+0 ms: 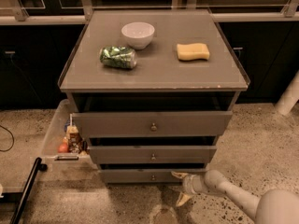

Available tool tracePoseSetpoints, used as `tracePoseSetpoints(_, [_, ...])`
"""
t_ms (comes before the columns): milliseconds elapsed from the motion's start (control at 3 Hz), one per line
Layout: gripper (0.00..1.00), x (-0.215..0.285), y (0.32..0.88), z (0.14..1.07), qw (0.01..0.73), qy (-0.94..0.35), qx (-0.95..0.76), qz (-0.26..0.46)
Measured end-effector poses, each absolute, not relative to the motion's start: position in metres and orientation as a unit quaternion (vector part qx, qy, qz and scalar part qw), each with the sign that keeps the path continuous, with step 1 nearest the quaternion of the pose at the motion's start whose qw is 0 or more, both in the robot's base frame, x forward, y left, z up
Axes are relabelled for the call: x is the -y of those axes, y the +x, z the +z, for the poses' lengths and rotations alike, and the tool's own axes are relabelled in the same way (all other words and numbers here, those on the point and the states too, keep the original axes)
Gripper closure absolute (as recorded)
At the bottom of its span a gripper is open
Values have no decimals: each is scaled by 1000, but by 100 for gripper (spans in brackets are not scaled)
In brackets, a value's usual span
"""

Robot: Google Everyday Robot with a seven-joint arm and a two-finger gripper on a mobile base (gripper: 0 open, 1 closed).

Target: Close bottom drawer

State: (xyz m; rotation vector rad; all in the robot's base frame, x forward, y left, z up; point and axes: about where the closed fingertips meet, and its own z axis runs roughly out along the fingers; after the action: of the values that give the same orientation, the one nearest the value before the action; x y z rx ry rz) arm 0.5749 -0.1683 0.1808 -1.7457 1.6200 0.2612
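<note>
The bottom drawer (140,176) is the lowest, slimmest grey front of the three-drawer cabinet, with a small round knob (153,177) at its centre. It stands slightly out from the cabinet. My gripper (180,186) is low at the right of that drawer front, on a white arm reaching in from the bottom right. Its two fingers are spread apart; the upper fingertip (176,175) is at the drawer's right end, the lower one hangs near the floor. It holds nothing.
The middle drawer (152,154) and top drawer (152,123) also stand out. On the cabinet top are a white bowl (138,34), a green crushed can (117,57) and a yellow sponge (193,51). A clear bin (65,141) with snacks sits at the left. A dark pole (25,190) lies on the floor.
</note>
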Motion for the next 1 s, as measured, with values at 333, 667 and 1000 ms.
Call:
tracePoseSetpoints(333, [0,167,573,180,364,-679,-629,103])
tracePoseSetpoints(667, [0,167,573,181,364,-679,-628,111])
tracePoseSetpoints(1000, [0,182,562,192,368,-669,-632,131])
